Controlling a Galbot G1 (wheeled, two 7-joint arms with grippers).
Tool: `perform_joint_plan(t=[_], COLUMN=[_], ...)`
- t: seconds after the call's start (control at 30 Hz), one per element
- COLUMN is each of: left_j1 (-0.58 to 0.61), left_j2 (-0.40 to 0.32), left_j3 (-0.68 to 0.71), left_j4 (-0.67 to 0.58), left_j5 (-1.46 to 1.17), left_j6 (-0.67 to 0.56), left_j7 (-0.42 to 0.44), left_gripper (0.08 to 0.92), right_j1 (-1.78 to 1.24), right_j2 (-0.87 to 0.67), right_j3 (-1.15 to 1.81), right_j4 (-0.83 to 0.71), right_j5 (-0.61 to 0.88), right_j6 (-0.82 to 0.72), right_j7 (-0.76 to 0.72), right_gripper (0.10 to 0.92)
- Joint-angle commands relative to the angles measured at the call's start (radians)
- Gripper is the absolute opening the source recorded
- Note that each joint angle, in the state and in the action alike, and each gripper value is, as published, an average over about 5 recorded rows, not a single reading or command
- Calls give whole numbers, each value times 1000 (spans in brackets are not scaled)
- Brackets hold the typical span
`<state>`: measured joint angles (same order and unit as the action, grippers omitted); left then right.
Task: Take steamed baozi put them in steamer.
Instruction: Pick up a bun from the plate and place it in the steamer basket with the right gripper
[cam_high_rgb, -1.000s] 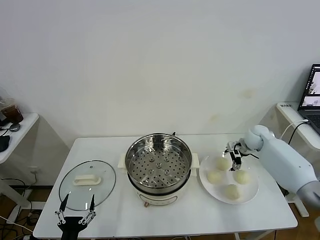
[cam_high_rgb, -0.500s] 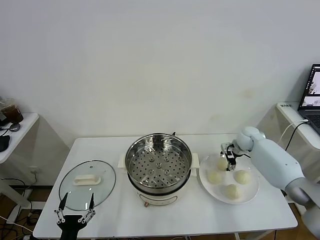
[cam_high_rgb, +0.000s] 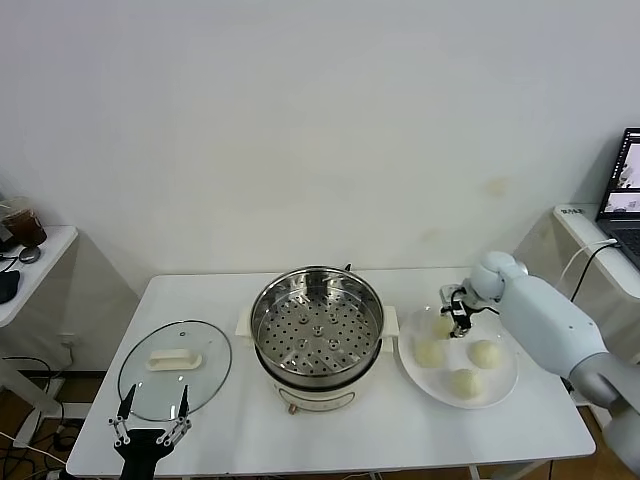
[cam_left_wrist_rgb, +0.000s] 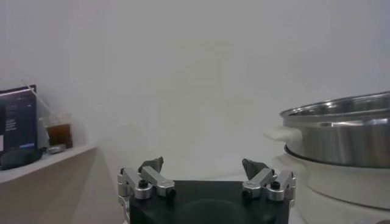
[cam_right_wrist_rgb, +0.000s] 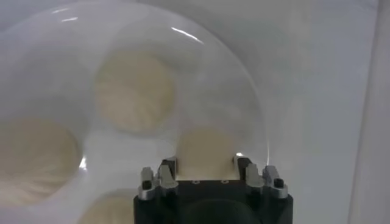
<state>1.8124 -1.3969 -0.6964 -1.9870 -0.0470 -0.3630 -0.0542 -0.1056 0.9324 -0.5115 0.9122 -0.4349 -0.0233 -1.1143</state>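
Note:
Four cream-white baozi lie on a white plate (cam_high_rgb: 506, 378) right of the steamer (cam_high_rgb: 262, 322), whose perforated tray holds nothing. My right gripper (cam_high_rgb: 456, 318) is down over the far-left baozi (cam_high_rgb: 441, 327). In the right wrist view, my right gripper (cam_right_wrist_rgb: 204, 163) has its fingers pressed against both sides of that baozi (cam_right_wrist_rgb: 207, 146), which rests on the plate (cam_right_wrist_rgb: 247, 85). The other baozi (cam_high_rgb: 428, 353) (cam_high_rgb: 485, 352) (cam_high_rgb: 465, 381) lie untouched. My left gripper (cam_high_rgb: 152, 422) is parked open and empty at the table's front left, and it also shows in the left wrist view (cam_left_wrist_rgb: 202, 164).
A round glass lid (cam_high_rgb: 205, 372) with a white handle lies on the table left of the steamer, just beyond the left gripper. The steamer wall (cam_left_wrist_rgb: 341, 131) is well to the right of the left gripper and farther back. A side table (cam_high_rgb: 40, 255) stands far left, a laptop (cam_high_rgb: 625, 190) far right.
My right gripper moved left and a little farther back across the plate, from between the baozi to over the far-left one, and settled around it. The left arm stayed still.

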Motion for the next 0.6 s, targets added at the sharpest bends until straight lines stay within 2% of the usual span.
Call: perform_joint_plan(t=[0.03,0.3,0.6], left_j1=[1,-2,1], left_j2=[1,12,27], left_j3=[1,5,-6], left_j4=[-2,-8,-7], left_j5=[-1,-3,-11], left_j6=[1,0,0], left_j7=[1,2,3], left_gripper=[823,823,823], right_j1=[77,420,703], right_j2=[-77,-143,3], right_j3=[-63,-261,-527], right_j4=[114,239,336], right_j5=[121,374,674], right_j6=[-11,-3,105], right_j7=[-21,-65,-55], right_gripper=[577,585,589])
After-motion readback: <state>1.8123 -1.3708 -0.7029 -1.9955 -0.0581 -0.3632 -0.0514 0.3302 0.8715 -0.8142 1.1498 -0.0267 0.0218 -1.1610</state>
